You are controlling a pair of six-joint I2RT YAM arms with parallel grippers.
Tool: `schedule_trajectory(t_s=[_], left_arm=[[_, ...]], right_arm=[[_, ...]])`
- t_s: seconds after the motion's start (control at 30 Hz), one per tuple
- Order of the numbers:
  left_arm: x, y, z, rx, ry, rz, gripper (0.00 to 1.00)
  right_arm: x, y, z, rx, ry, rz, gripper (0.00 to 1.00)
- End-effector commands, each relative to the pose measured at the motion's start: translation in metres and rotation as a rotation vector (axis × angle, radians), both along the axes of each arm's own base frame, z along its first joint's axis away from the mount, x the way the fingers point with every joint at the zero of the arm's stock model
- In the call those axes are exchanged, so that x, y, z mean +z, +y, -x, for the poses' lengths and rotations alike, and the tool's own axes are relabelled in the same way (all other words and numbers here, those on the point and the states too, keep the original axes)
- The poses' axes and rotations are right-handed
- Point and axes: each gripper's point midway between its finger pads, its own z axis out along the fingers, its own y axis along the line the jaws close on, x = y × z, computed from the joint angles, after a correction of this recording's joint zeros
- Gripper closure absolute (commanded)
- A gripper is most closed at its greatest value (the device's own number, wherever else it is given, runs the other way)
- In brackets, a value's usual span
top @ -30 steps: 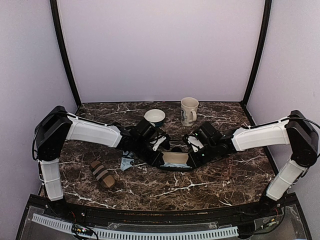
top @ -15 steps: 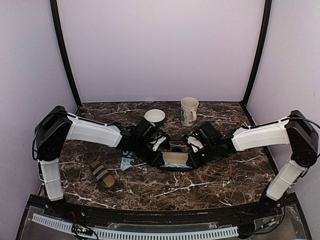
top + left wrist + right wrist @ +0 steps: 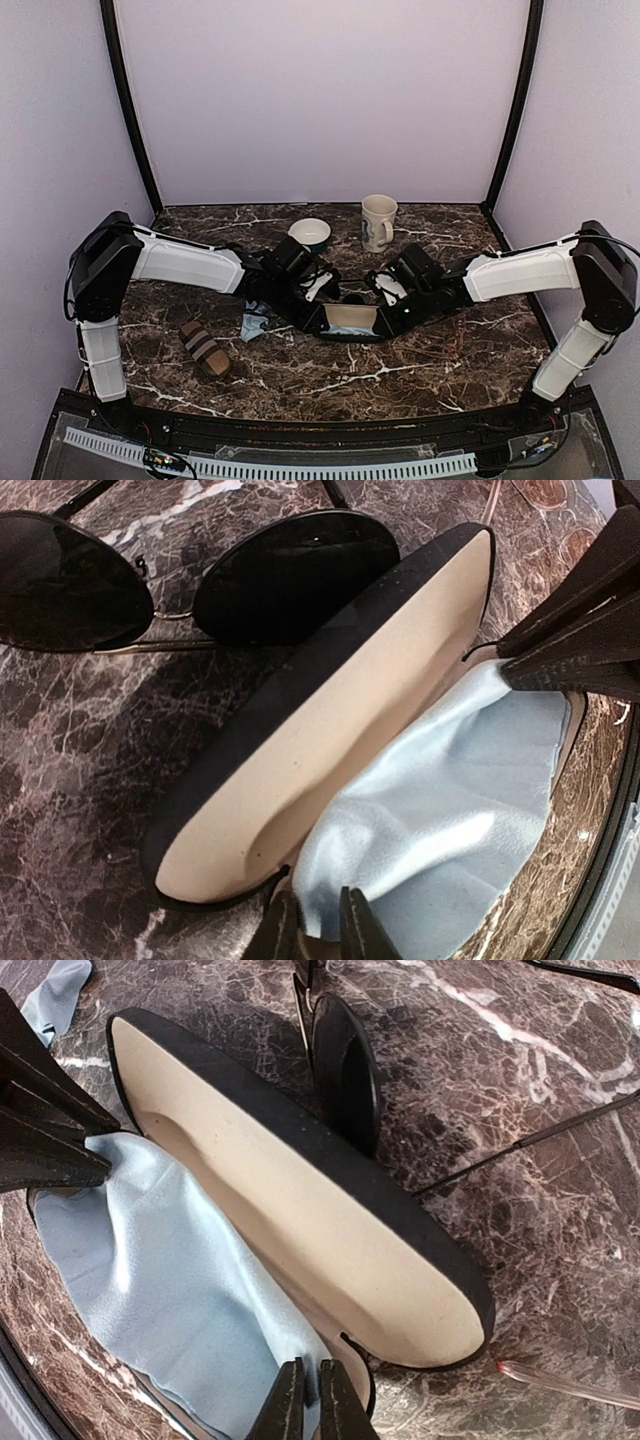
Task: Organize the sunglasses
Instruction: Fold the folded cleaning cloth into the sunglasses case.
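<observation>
The left gripper (image 3: 315, 925) has its fingers drawn narrow, pinched on the near rim at one end of the open case (image 3: 330, 750). The right gripper (image 3: 305, 1395) is just as narrow on the rim at the other end. Between them the lid stands up, showing its cream lining, and a pale blue cloth (image 3: 450, 820) lies crumpled in the lower half.

The sunglasses (image 3: 295, 575) lie lenses down just behind the lid, toward the back edge of the worktop (image 3: 400, 370) and near its middle. Their arms are unfolded and point toward the back edge. I cannot tell whether a lens touches the lid.

They are probably very light. The wire frame looks easy to bend and the smooth lenses easy to scratch or let slip. The bridge, or the frame corner by a hinge, seems the safest hold. The open arms would likely need folding before the glasses fit.

Toward the left front corner lie a striped case (image 3: 204, 348) and a second cloth (image 3: 252, 325).
</observation>
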Motion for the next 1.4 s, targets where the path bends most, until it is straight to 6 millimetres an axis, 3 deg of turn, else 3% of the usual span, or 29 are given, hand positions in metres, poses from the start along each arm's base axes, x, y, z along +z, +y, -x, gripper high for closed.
schedule_trajectory(t_s=[0.0, 0.3, 0.5, 0.87, 1.1, 1.23, 1.37], left_arm=[[0.023, -0.003, -0.003, -0.012, -0.043, 0.017, 0.84], [0.015, -0.003, -0.002, -0.025, -0.041, 0.008, 0.92], [0.018, -0.004, -0.007, -0.012, -0.061, 0.011, 0.92], [0.048, -0.002, -0.017, 0.041, -0.140, 0.061, 0.75], [0.056, -0.001, -0.017, 0.054, -0.154, 0.083, 0.69], [0.062, -0.008, -0.004, 0.006, -0.114, 0.149, 0.64], [0.064, -0.016, 0.017, -0.065, -0.034, 0.234, 0.57]], right_arm=[[0.027, 0.006, -0.009, 0.002, -0.056, -0.048, 0.91], [0.024, 0.006, -0.011, 0.001, -0.054, -0.038, 0.95], [0.030, 0.007, -0.013, -0.008, -0.067, -0.048, 0.95], [0.054, 0.015, -0.008, -0.016, -0.074, -0.155, 0.90], [0.048, 0.012, -0.006, -0.022, -0.060, -0.145, 0.86], [0.051, 0.023, 0.002, 0.024, -0.026, -0.209, 0.78], [0.055, 0.032, 0.015, 0.078, 0.009, -0.288, 0.65]])
